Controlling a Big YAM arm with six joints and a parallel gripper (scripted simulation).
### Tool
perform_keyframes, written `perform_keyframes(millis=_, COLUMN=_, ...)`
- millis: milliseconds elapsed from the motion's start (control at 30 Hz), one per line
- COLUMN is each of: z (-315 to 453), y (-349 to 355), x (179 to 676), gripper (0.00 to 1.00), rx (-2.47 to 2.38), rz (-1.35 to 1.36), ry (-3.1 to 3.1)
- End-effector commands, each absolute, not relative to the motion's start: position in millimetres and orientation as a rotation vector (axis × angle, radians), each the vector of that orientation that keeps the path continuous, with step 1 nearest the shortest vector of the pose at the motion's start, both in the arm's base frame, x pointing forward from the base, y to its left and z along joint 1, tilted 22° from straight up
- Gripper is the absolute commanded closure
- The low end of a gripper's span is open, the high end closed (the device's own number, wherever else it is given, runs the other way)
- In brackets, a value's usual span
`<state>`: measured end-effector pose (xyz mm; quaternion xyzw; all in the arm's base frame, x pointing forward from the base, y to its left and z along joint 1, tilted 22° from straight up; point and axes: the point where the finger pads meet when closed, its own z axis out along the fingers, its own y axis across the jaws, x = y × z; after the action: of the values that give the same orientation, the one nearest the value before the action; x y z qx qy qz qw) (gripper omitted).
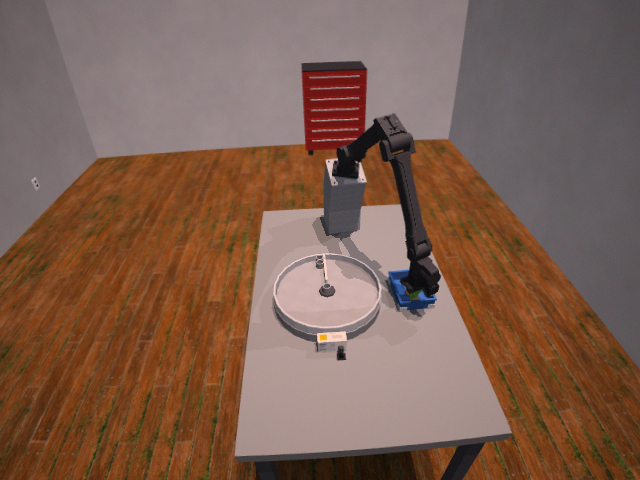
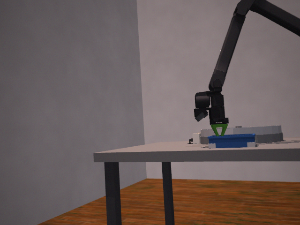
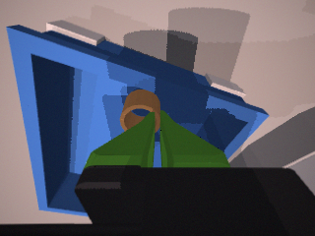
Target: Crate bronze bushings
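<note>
Before you: blue crate (image 3: 51, 123), open side facing you. Over its interior, the gripper (image 3: 158, 129), green fingers pinched on a bronze bushing (image 3: 140, 109). Pale tabs (image 3: 76, 32) sit at the crate's far rim. Grey table (image 3: 281, 59) lies beyond.
</note>
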<state>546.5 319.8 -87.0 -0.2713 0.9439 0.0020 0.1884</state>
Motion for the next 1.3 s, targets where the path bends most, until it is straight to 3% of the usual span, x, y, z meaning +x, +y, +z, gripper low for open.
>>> perform_keyframes(millis=0, z=-78, y=322, x=564, gripper=1.0, rx=-0.754, rz=0.016, ry=2.622)
perform_keyframes(millis=1267, z=-80, y=320, x=562, gripper=1.0, rx=-0.755, rz=0.014, ry=2.627)
